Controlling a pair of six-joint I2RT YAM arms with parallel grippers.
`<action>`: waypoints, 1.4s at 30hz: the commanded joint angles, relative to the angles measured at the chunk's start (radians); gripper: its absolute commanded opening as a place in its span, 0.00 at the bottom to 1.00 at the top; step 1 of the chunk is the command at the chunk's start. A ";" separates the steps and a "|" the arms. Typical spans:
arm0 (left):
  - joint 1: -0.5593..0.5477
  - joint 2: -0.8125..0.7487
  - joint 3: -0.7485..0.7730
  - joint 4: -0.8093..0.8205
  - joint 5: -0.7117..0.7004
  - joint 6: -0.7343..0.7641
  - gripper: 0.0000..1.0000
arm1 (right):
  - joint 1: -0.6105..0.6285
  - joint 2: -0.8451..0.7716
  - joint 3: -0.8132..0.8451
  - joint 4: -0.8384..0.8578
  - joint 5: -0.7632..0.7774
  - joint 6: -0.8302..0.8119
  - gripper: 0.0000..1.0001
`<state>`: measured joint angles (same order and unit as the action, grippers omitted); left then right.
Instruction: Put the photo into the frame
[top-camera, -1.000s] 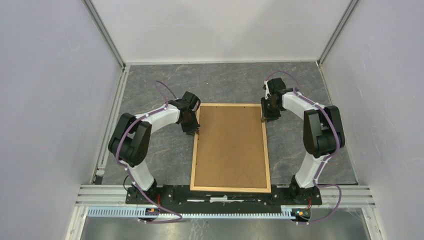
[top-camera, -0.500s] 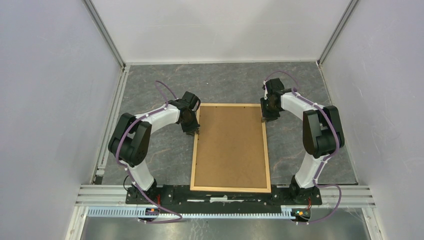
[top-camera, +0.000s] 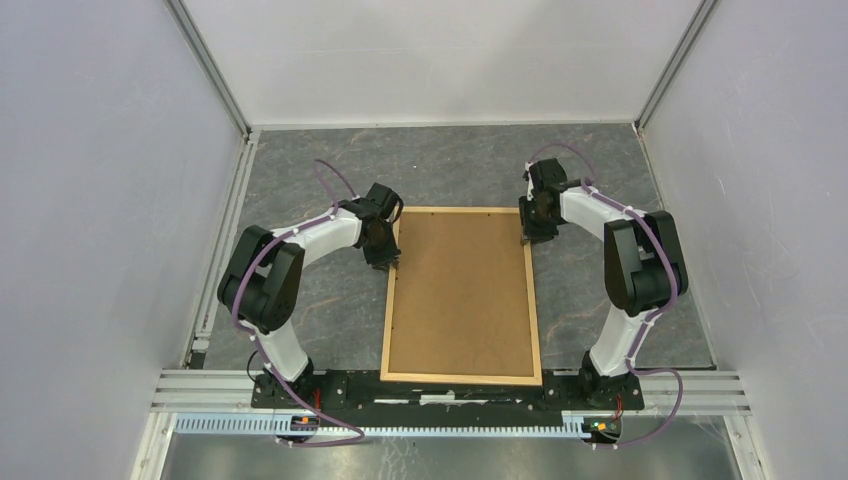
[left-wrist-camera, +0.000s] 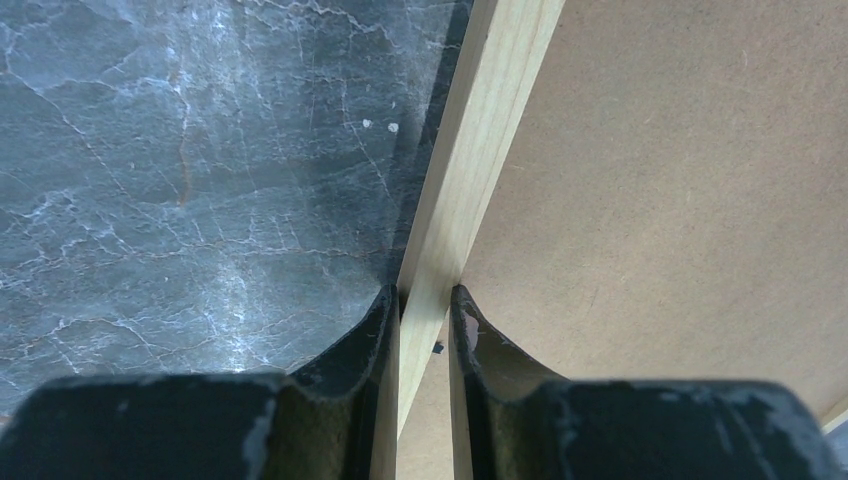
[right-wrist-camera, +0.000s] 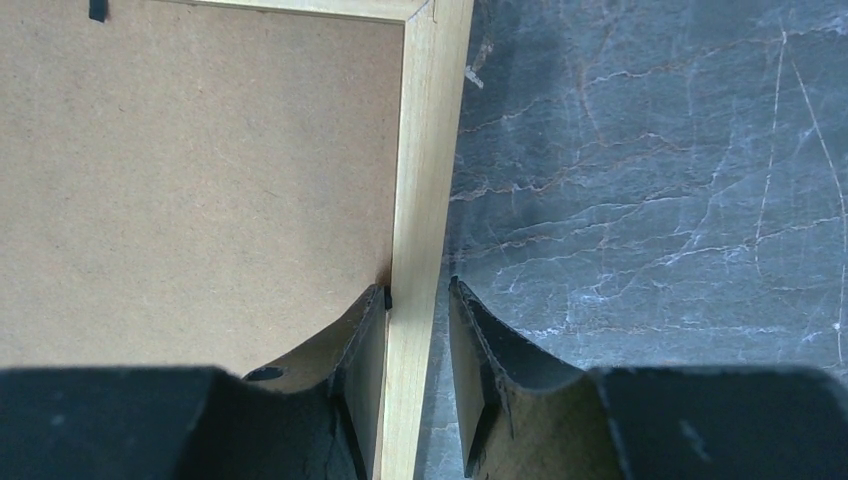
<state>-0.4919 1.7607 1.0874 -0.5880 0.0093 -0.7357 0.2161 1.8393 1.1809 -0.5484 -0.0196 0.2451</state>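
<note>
With the frame laid back-up on the worktop and no photo seen, its left rail is pinched by the left end effector and its right rail loosely straddled by the right end effector, whose grip should be tightened before a level lift

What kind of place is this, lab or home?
Probably a lab robot test cell, not a home: plain white enclosure walls, an aluminium extrusion rail along the near edge, and a marble-pattern tabletop with a wooden frame laid flat on it.
</note>
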 joint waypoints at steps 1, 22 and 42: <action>-0.018 0.052 -0.012 -0.047 0.007 0.023 0.02 | -0.005 0.086 -0.060 -0.004 0.074 -0.010 0.35; -0.020 0.048 -0.014 -0.051 0.004 0.031 0.02 | -0.023 -0.056 0.073 -0.085 0.014 -0.047 0.47; -0.023 0.057 -0.010 -0.051 0.007 0.031 0.02 | -0.018 0.009 0.039 -0.053 0.001 -0.046 0.43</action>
<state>-0.4980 1.7672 1.0969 -0.5957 0.0051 -0.7120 0.1944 1.8294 1.2167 -0.6209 -0.0254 0.2108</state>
